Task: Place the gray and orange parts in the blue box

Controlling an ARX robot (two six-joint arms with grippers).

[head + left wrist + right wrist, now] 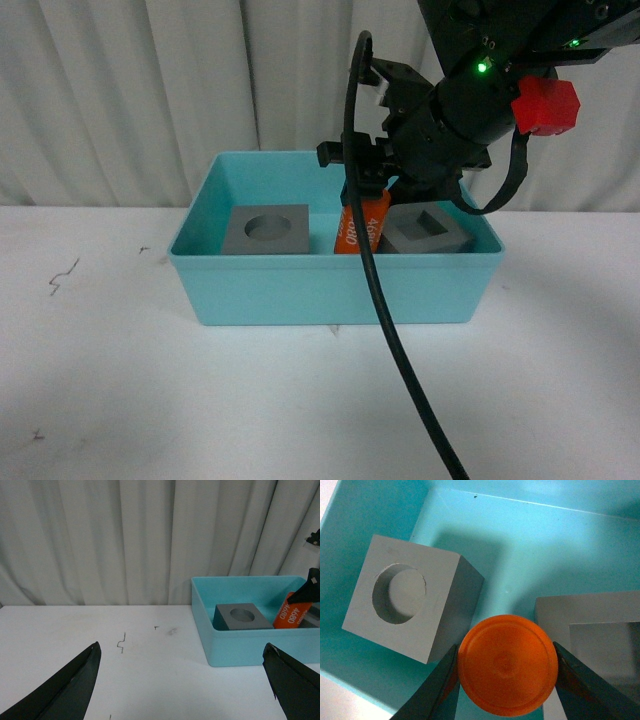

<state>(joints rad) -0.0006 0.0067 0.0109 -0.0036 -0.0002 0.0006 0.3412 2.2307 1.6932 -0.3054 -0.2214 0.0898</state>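
Orange cylinder (507,664) was within open right end effector (506,680) inside blue box (330,290) (between both gray cubes (267,230)); left end effector (182,680) was spread.

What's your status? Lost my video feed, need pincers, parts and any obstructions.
Right pincer open around orange cylinder, inside blue box between both gray cubes. Left pincer open, empty, over table. Obstruction: black cable across front view.

Even, bright overhead light — soft shadows under the blue box (330,290) on the white table (150,400). Front view sharp; in the right wrist view, the orange cylinder (507,664) is slightly soft — no glare.
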